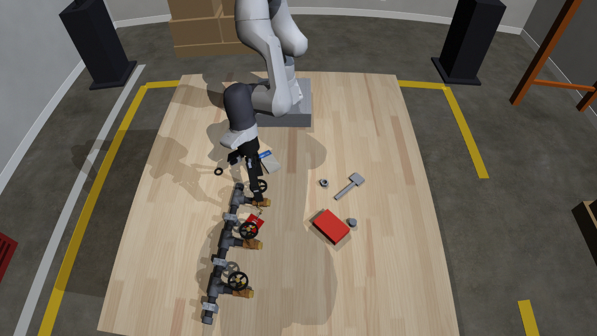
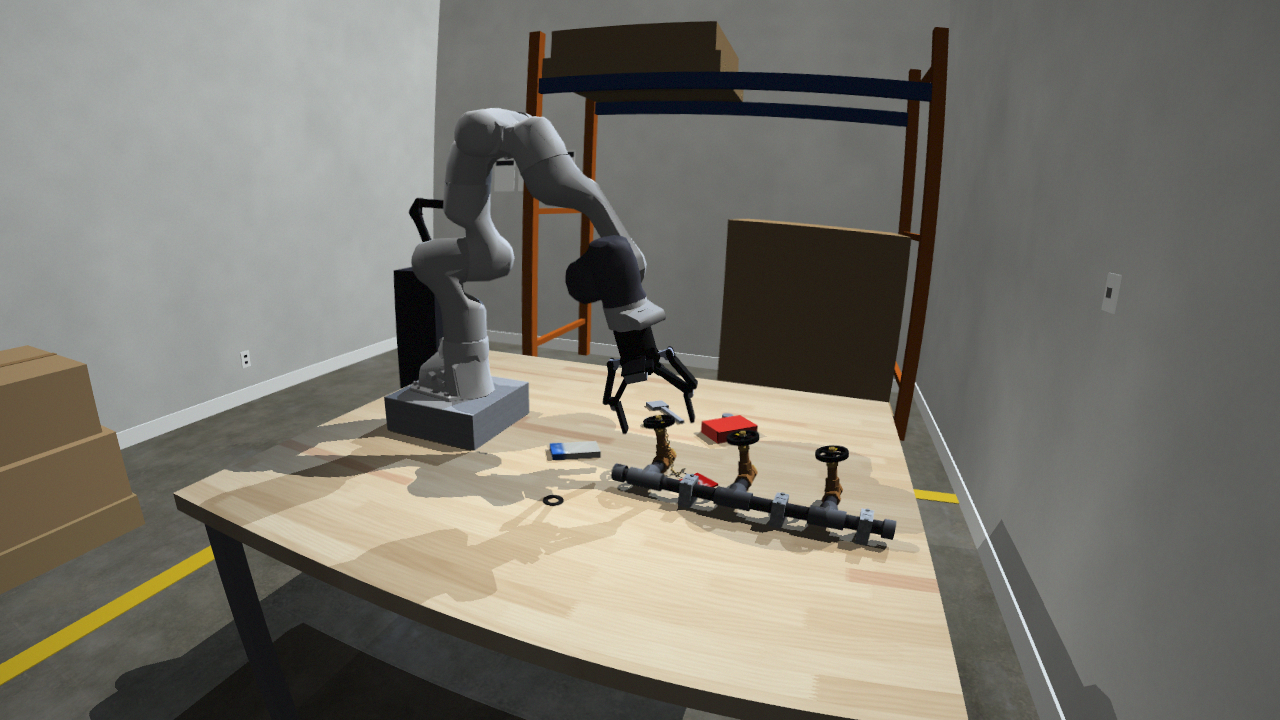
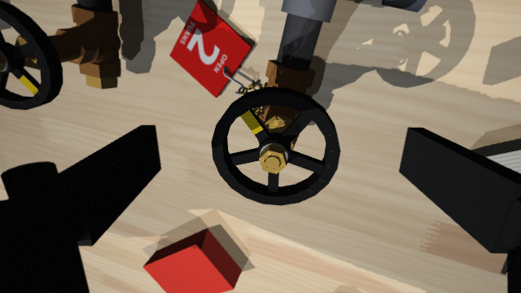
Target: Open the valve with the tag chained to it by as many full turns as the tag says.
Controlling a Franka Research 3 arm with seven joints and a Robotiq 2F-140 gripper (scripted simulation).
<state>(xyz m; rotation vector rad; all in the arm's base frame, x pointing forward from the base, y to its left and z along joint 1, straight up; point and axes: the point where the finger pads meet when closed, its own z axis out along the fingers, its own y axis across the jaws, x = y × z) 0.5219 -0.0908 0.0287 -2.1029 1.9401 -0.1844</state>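
Three valves with black handwheels stand on a grey pipe [image 1: 223,242] on the table. The valve nearest the robot base has its handwheel [image 1: 261,185] [image 3: 277,142] right under my gripper. A red tag [image 3: 209,46] [image 1: 254,220] reading "OPEN 2 TURNS" hangs from it on a small chain and lies on the table. One spoke has a yellow mark that points toward the tag. My gripper [image 3: 279,149] [image 2: 656,407] is open, with one finger on each side of the wheel and not touching it. The middle valve [image 1: 251,229] and the far valve [image 1: 240,278] have no tag.
A red box [image 1: 330,226] [image 3: 191,264], a grey cap [image 1: 351,222], a hammer [image 1: 350,185] and a nut [image 1: 322,181] lie to the right of the pipe. A blue-and-white box [image 1: 269,160] and a black ring [image 1: 217,169] lie near the gripper.
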